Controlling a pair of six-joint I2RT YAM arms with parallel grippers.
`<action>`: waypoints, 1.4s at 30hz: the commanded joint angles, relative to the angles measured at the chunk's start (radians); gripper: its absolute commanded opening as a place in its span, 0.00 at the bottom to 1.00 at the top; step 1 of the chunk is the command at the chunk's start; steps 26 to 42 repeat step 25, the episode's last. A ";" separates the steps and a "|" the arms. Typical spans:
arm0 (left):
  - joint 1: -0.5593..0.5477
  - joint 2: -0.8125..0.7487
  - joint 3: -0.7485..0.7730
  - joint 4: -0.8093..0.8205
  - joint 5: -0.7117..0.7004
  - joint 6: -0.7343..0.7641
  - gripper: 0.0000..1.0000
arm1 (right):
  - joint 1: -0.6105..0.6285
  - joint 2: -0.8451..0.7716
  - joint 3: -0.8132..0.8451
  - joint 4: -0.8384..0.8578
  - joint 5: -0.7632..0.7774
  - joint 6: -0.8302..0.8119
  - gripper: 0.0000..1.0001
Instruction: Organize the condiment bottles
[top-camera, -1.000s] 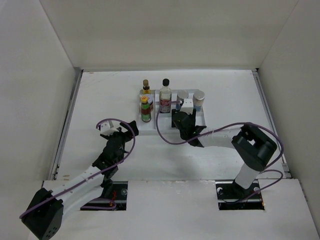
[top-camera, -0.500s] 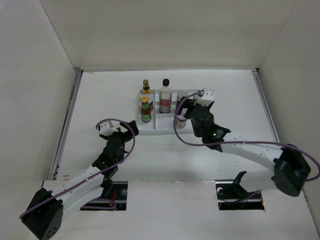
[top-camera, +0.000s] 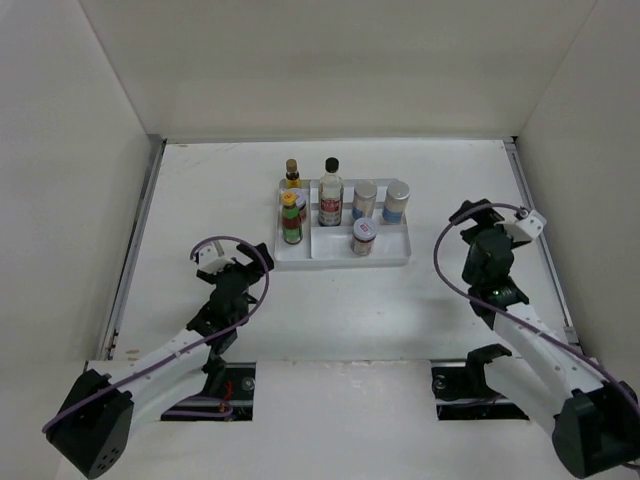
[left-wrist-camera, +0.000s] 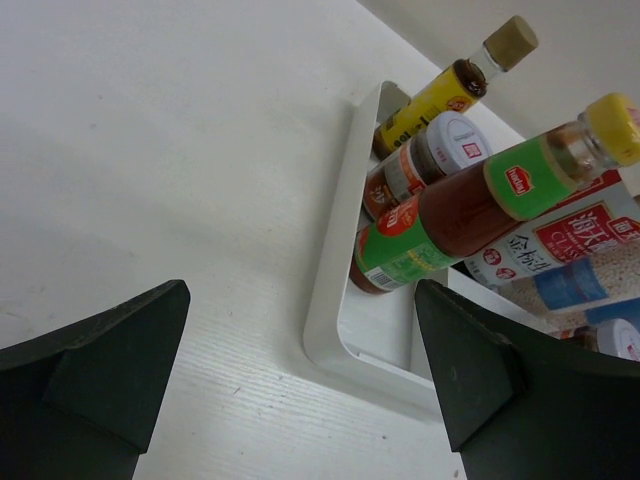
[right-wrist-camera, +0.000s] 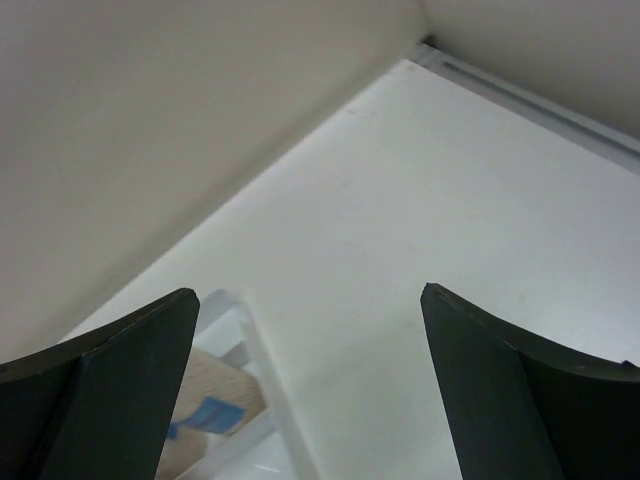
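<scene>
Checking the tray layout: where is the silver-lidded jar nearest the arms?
Top view: the jar stands in the white tray's right compartment, at its near side, just in front of another silver-lidded jar.

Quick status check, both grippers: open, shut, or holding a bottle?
left gripper: open, holding nothing.
right gripper: open, holding nothing.
</scene>
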 joint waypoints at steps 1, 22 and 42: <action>0.024 0.018 0.010 0.014 0.021 -0.040 1.00 | -0.133 0.042 -0.046 -0.006 -0.149 0.150 1.00; 0.065 0.113 0.119 -0.150 0.070 -0.082 1.00 | -0.256 0.182 -0.093 0.085 -0.320 0.256 1.00; 0.062 0.133 0.142 -0.188 0.064 -0.080 1.00 | -0.250 0.194 -0.090 0.093 -0.328 0.255 1.00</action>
